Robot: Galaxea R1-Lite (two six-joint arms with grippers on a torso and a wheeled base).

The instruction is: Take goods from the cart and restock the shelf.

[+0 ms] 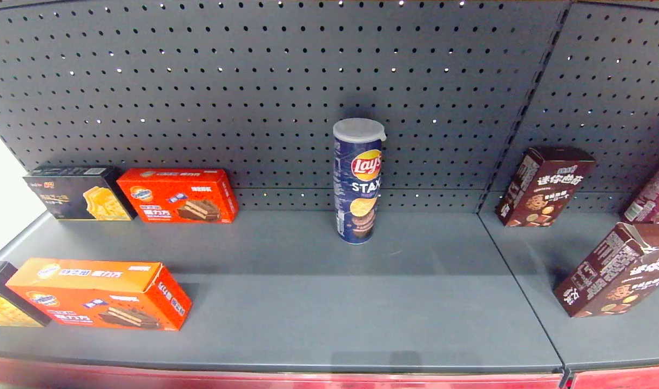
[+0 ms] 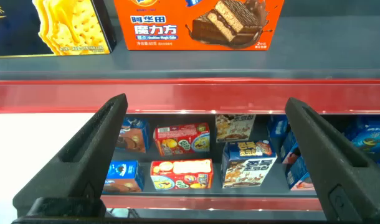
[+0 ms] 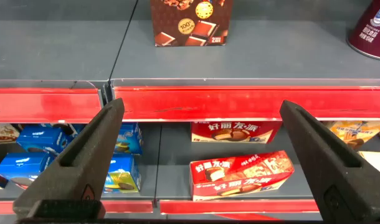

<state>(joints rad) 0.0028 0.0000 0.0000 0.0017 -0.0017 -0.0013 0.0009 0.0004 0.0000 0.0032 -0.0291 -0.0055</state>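
Note:
A blue chips can (image 1: pixel 357 181) with a clear lid stands upright at the back middle of the grey shelf (image 1: pixel 308 302). My left gripper (image 2: pixel 205 102) is open and holds nothing. It hangs in front of the shelf's red front edge (image 2: pixel 190 94), just below an orange wafer box (image 2: pixel 199 23) and a black cracker box (image 2: pixel 50 26). My right gripper (image 3: pixel 201 104) is also open with nothing in it, facing the red edge (image 3: pixel 240 102) below a brown chocolate box (image 3: pixel 190 22).
Orange boxes (image 1: pixel 100 294) (image 1: pixel 178 194) and black boxes (image 1: pixel 78 193) lie on the shelf's left. Brown boxes (image 1: pixel 545 186) (image 1: pixel 618 275) stand on the right section. A lower shelf holds small snack boxes (image 2: pixel 180 174) and red pie boxes (image 3: pixel 240 177). A perforated back panel (image 1: pixel 254 81) closes the shelf.

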